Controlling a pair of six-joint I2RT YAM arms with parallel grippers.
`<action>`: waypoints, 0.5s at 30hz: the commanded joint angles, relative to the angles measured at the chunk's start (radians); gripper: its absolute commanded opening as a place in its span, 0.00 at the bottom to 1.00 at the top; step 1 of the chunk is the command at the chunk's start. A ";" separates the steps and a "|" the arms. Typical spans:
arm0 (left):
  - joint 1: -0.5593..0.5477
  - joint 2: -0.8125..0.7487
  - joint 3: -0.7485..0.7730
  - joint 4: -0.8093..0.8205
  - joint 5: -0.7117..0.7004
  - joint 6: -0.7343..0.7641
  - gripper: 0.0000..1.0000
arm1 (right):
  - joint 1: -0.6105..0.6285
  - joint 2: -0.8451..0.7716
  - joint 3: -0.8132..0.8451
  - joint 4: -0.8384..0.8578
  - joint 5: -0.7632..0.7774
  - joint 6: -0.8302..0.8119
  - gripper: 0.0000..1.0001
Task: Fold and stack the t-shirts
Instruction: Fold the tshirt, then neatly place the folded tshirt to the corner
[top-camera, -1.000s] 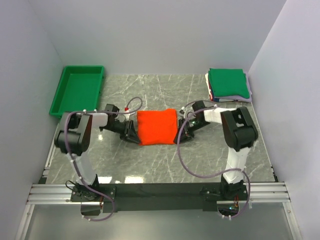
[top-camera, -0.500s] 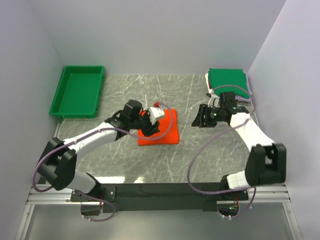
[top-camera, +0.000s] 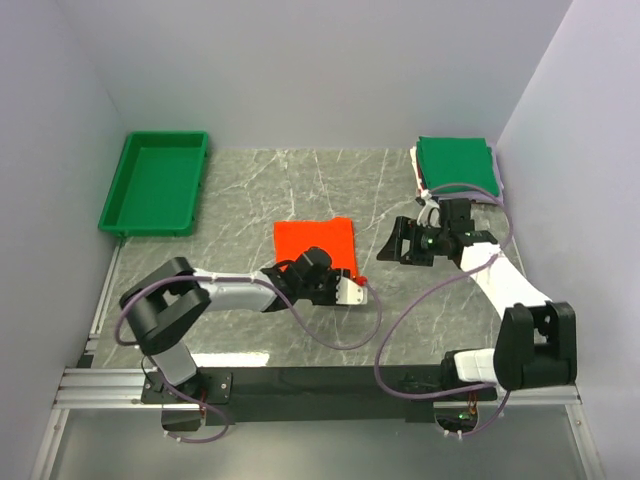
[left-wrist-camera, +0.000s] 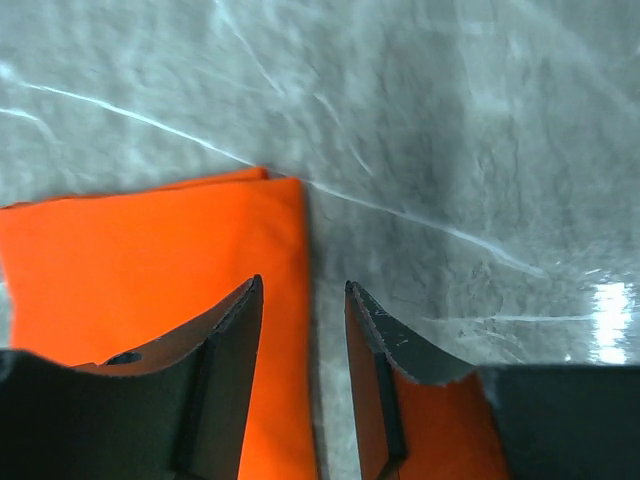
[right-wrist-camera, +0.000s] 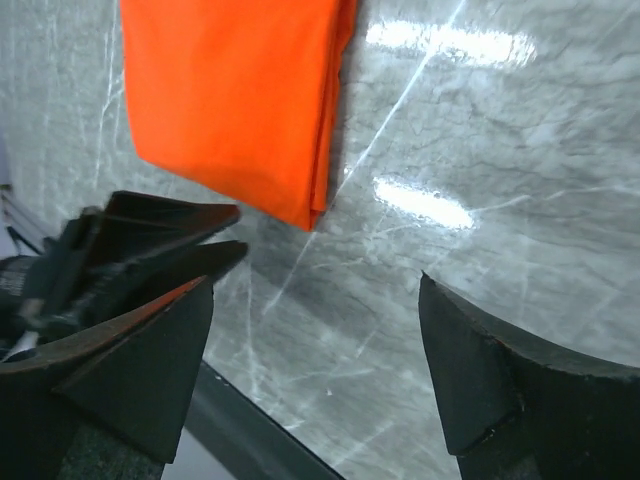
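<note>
The orange-red t-shirt (top-camera: 312, 238) lies folded into a rectangle at the middle of the table. My left gripper (top-camera: 338, 275) is at its near right corner and stands open. In the left wrist view the jaws (left-wrist-camera: 302, 290) straddle the right edge of the shirt (left-wrist-camera: 150, 260), which lies flat beneath them. My right gripper (top-camera: 396, 243) hovers to the right of the shirt, clear of it. Its jaws (right-wrist-camera: 318, 283) are wide open over bare marble, with the shirt (right-wrist-camera: 230, 100) ahead. A stack of folded t-shirts (top-camera: 457, 165), green on top, sits at the back right.
A green plastic tray (top-camera: 155, 182) stands at the back left by the wall. Grey walls close in the table on three sides. A black rail (top-camera: 330, 380) runs along the near edge. The left gripper's fingers (right-wrist-camera: 170, 225) show in the right wrist view.
The right gripper left the shirt's side. The left arm swung across to the near right corner. The right gripper drew back to the right and opened wide.
</note>
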 joint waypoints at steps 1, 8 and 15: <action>-0.006 0.052 0.031 0.074 -0.026 0.084 0.44 | -0.004 0.049 -0.013 0.125 -0.065 0.103 0.90; -0.006 0.146 0.078 0.060 -0.001 0.115 0.37 | -0.004 0.181 0.010 0.146 -0.089 0.158 0.91; 0.015 0.167 0.097 0.074 0.017 0.060 0.08 | -0.002 0.256 -0.025 0.223 -0.103 0.245 0.91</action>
